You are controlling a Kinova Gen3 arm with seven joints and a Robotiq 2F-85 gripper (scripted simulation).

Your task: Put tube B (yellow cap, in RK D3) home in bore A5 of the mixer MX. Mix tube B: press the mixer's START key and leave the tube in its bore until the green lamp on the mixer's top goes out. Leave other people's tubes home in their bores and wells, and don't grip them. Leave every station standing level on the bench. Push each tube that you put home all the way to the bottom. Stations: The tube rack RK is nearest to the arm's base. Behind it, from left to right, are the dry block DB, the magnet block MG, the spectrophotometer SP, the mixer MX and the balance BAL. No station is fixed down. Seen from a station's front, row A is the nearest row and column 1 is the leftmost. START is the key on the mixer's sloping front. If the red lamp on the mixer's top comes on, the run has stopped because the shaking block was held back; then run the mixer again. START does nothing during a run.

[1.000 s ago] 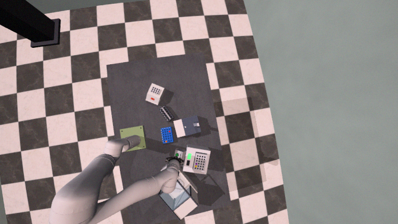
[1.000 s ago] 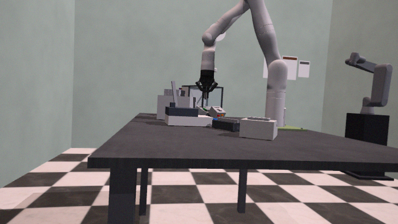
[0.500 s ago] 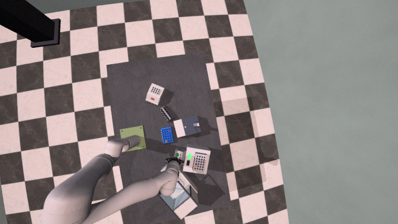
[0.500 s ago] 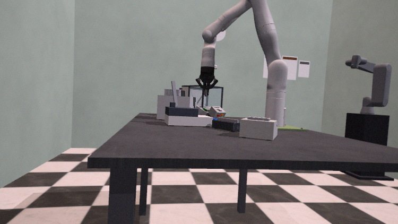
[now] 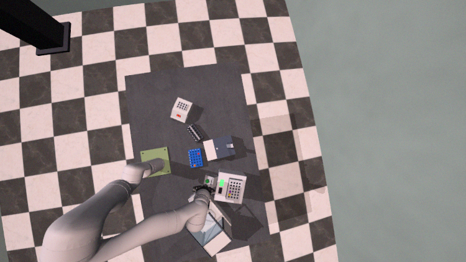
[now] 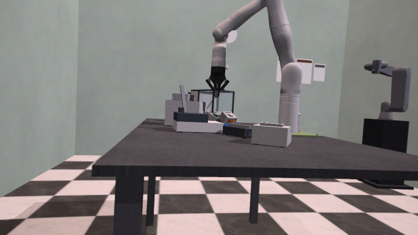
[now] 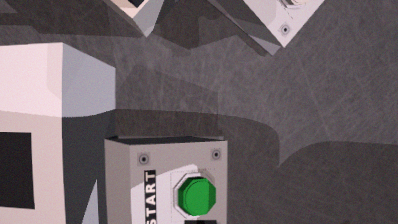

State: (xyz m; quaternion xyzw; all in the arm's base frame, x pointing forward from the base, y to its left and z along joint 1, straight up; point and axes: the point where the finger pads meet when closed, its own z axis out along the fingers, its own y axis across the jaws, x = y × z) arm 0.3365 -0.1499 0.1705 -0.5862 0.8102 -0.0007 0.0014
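Yellow-capped tube (image 5: 229,194) in the mixer (image 5: 241,177) (image 6: 170,112), closed, empty hand (image 5: 202,188) (image 6: 216,94) near the START key (image 5: 207,180) (image 7: 197,196)

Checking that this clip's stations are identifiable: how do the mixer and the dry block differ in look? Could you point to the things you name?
The mixer (image 5: 224,196) (image 6: 175,111) (image 7: 30,80) has a lit green display; the dry block (image 5: 183,116) (image 6: 270,136) shows red. The mixer looks larger from above. Purple and yellow caps stand in the mixer; none show in the dry block. Both are pale boxes with gridded holes.
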